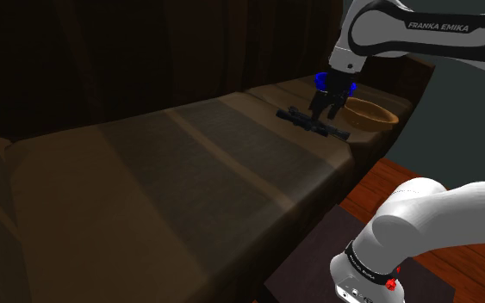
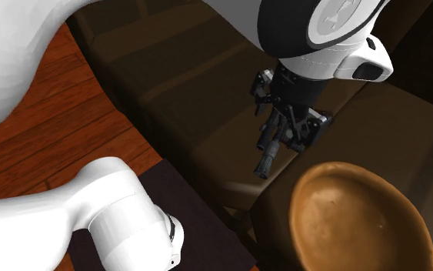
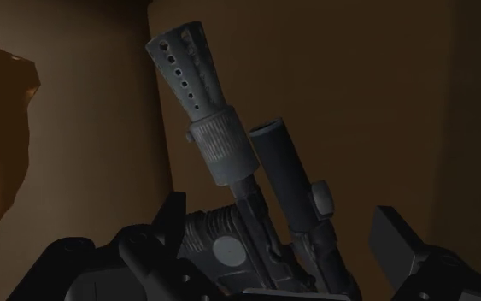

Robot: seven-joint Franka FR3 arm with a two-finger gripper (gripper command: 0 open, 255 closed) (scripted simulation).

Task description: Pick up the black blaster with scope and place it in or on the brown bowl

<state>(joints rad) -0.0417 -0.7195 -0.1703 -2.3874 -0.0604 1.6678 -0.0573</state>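
- Dim room here, dark drapes (image 1: 146,52) across the top of the shoulder view; a long brown striped surface (image 1: 189,172) runs from the lower left up to the upper right; reddish wood floor (image 2: 45,115) at the left of the second exterior view
- The brown bowl (image 1: 385,115) sits at the upper right end of that surface, nothing in it; it is the big round shape at the lower right of the second exterior view
- The black blaster (image 1: 316,125) lies just beside the bowl, on the side towards the frame's left; barrel and scope run side by side, up the middle of the wrist view
- Progress: early days; the approach looks done, the grasp is not yet made, and lift, carry and drop into the bowl are all left, by my reading
- The pincer (image 2: 284,135) is down over the blaster's body, jaws released and straddling it; in the wrist view one finger (image 3: 172,224) sits close against the body, the other (image 3: 396,235) stands off with a visible gap beside the scope; so nothing held
- The white arm (image 1: 421,39) rises from the lower right of the shoulder view, arches across the upper right corner, and the wrist points almost straight down onto the blaster
- The bowl is near, so the carry should be short
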